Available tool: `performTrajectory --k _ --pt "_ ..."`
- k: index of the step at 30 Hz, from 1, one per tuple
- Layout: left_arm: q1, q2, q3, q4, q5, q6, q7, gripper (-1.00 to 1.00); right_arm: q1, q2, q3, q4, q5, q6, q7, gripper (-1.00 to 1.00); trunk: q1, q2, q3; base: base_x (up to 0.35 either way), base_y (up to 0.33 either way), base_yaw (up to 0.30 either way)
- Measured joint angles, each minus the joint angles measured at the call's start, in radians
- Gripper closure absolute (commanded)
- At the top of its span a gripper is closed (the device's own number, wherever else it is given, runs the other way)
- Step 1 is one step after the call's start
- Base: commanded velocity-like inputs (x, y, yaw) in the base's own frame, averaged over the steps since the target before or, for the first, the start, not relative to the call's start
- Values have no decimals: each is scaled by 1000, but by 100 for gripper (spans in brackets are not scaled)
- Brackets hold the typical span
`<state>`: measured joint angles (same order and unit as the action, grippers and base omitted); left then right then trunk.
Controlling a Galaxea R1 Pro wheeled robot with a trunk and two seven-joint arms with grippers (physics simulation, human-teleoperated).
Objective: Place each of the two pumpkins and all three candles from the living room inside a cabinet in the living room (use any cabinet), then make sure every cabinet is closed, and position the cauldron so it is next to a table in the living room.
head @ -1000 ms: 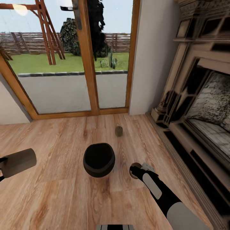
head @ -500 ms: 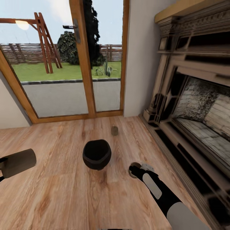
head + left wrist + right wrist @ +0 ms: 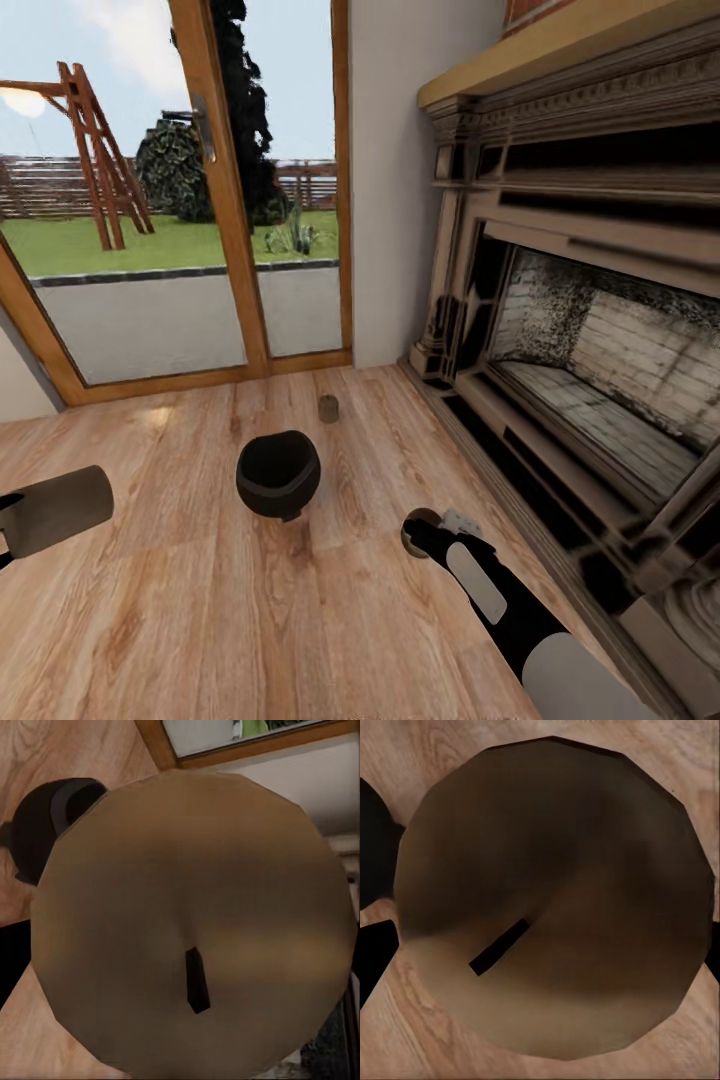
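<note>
The black cauldron (image 3: 278, 475) stands on the wood floor in front of me, and its dark side also peeks past the held candle in the left wrist view (image 3: 45, 825). One small tan candle (image 3: 328, 408) stands on the floor just beyond it. My left gripper (image 3: 8, 520) at the left edge is shut on a beige candle (image 3: 58, 510), whose wick end faces the left wrist camera (image 3: 195, 922). My right gripper (image 3: 428, 535) is shut on another candle (image 3: 418, 524), seen end-on with its wick in the right wrist view (image 3: 555, 900). The pumpkins, cabinet and table are out of view.
A large stone fireplace (image 3: 580, 340) with a raised hearth runs along the right side. A wood-framed glass door (image 3: 190, 250) onto a garden closes the far wall. Open wood floor (image 3: 200, 600) lies around the cauldron.
The whole view has swung to the right and pulled back, so the cauldron and floor candle look smaller and further left. Both grippers keep their candles in the same pose.
</note>
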<state>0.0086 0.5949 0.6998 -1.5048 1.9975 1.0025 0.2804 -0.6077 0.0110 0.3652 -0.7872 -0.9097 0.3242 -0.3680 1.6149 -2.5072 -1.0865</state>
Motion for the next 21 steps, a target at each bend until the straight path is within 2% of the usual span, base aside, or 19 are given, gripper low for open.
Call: performTrajectory --k 6,12,17,21 --pt "0 -2 0 2 -4 0 0 100 0 0 0 0 0 0 0 100 0 0 7 -13 0 -221" --pt "0 -32 7 3 -8 1 0 100 0 0 0 0 0 0 0 100 0 0 14 0 0 -221" --pt "0 -36 10 3 -5 0 0 100 0 0 0 -1 0 0 0 100 -2 1 39 0 0 -221" --pt "0 -37 11 3 4 -1 -1 100 0 0 0 -4 1 -1 0 100 -4 2 57 0 0 -72"
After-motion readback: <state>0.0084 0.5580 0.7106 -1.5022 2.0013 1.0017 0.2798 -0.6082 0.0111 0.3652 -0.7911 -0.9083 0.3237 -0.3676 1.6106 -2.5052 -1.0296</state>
